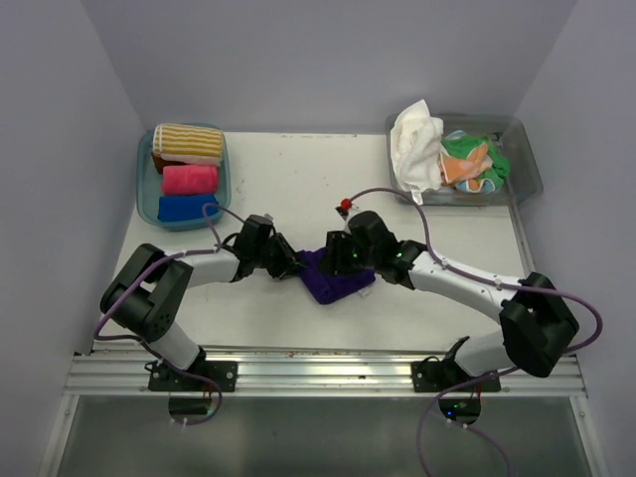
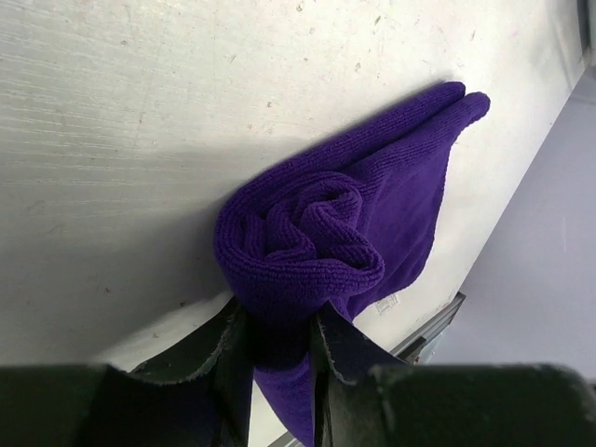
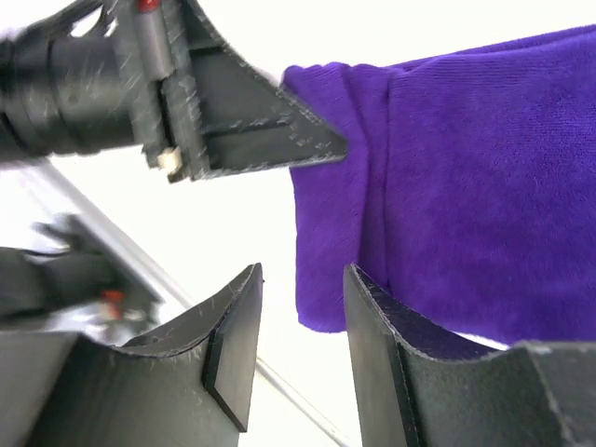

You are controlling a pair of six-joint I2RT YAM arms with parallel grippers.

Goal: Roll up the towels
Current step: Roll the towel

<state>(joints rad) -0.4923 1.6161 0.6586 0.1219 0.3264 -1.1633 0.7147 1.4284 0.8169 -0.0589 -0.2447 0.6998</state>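
A purple towel (image 1: 340, 280) lies half rolled in the middle of the table. In the left wrist view its rolled end (image 2: 312, 233) shows a spiral, and my left gripper (image 2: 279, 340) is shut on that end from the towel's left side (image 1: 292, 266). My right gripper (image 1: 332, 258) hovers over the towel's upper left part. In the right wrist view its jaws (image 3: 303, 307) stand open with nothing between them, and the purple towel (image 3: 466, 186) lies just beyond the right fingertip. The left gripper's finger (image 3: 242, 121) touches the towel's corner there.
A blue tub (image 1: 149, 194) at the back left holds rolled striped (image 1: 187, 142), pink (image 1: 189, 179) and blue (image 1: 186, 208) towels. A clear tub (image 1: 525, 159) at the back right holds loose white (image 1: 415, 144), green (image 1: 460, 147) and orange (image 1: 467, 171) towels. The table's metal rail (image 1: 318, 373) runs along the near edge.
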